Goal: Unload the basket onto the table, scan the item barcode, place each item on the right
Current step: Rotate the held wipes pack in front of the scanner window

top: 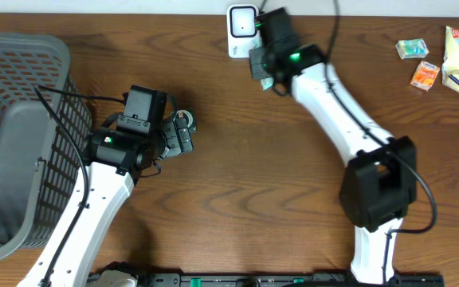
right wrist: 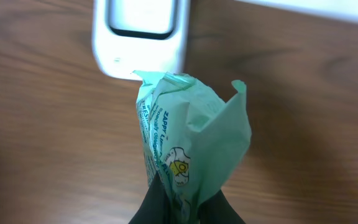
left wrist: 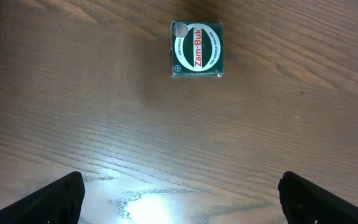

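Fingers of right arm (right wrist: 146, 211) are pinched shut on the bottom of a crumpled green packet (right wrist: 188, 124). The packet sticks up, its top edge right at the white barcode scanner (right wrist: 138, 37), which sits at the far tabletop edge; touching or not, cannot tell. Packet print is partly readable, and its barcode is not visible. In the overhead view the packet is mostly hidden under the wrist.

Fingers of left arm (left wrist: 58, 202) are spread fully wide and hold nothing; only the tips show, in the frame's bottom corners above the wood tabletop (left wrist: 104, 137). Zam-Buk box (left wrist: 196, 50) lies flat ahead of them, apart, with open wood all round.

Grey mesh basket (top: 22, 135) is at the left edge, cut off by the frame, just beside the left arm. Snack packs (top: 445, 60) are in the far right corner, well apart from both arms. Open wood lies between the arms.
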You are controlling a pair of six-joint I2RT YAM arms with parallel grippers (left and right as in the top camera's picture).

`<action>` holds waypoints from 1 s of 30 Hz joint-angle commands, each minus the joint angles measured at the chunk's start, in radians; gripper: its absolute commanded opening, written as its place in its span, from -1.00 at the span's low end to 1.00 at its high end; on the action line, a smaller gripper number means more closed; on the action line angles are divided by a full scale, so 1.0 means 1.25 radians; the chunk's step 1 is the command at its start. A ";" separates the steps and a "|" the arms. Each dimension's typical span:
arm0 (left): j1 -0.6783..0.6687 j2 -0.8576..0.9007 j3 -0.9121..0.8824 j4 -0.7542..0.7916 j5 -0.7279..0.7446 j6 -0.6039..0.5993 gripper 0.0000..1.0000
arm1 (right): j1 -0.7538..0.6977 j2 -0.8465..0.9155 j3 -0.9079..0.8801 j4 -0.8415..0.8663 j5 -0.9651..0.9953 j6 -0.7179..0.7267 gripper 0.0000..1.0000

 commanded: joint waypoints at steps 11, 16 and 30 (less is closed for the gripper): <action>0.001 -0.002 0.010 -0.002 -0.002 -0.001 0.96 | 0.072 0.195 0.004 -0.075 0.290 -0.082 -0.60; 0.001 -0.002 0.010 -0.002 -0.002 -0.001 0.96 | 0.115 0.188 0.005 -0.112 0.212 -0.082 -0.39; 0.001 -0.002 0.010 -0.002 -0.002 -0.001 0.95 | 0.099 0.046 0.020 -0.160 0.104 0.000 0.11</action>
